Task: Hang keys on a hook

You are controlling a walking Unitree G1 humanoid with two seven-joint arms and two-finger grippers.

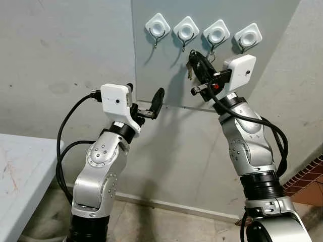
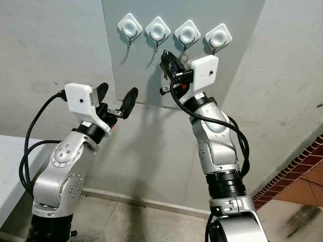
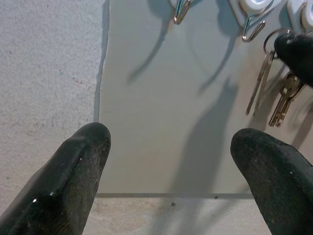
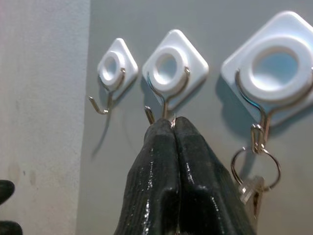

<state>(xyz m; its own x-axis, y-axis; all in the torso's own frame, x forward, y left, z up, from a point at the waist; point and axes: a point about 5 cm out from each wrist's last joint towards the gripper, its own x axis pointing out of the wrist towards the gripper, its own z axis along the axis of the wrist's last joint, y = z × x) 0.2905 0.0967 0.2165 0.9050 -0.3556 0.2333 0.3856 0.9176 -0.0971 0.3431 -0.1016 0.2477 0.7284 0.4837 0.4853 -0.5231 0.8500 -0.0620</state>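
Before you is a grey panel (image 1: pixel 166 70) on a concrete wall, with four white hooks (image 1: pixel 185 30) in a row along its top. Your right gripper (image 4: pixel 171 128) is raised to the panel, its fingers (image 4: pixel 195 171) pressed together with a key ring held between them (the right wrist view shows the two tips meeting just under the second hook from the left). Other keys (image 4: pixel 254 188) hang by their ring from the third hook (image 4: pixel 274 68), just beside those closed fingers and a little to their right; whether a finger touches that ring cannot be told. In the left wrist view the held keys dangle against the panel close to the dark tip of your right gripper.

Your left gripper (image 1: pixel 146 103) is held lower and to the left, well apart from the keys, fingers (image 3: pixel 73 171) spread wide and holding nothing, pointed at the panel's lower edge. A pale table (image 1: pixel 20 171) edge sits at the far left.
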